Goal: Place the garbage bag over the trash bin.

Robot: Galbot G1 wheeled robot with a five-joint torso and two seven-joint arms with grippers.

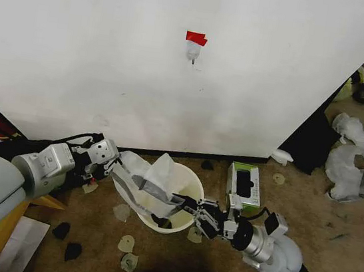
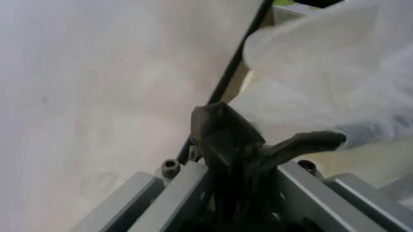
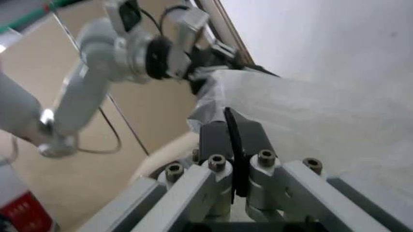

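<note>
Brown floor, one trash bin (image 1: 189,185), one garbage bag (image 1: 152,180), two grippers pinching it

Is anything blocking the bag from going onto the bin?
Nothing visible blocks it. The garbage bag already hangs across the trash bin mouth, held on the robot's left by the left gripper and on the right by the right gripper, both with jaws shut on the film. The green and white box stands beside the bin.

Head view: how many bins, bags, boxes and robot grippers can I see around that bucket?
Trash bin: 1
Garbage bag: 1, pinched at both ends
Green and white box: 1
Grippers: 2, left gripper, right gripper
Total: 5
</note>
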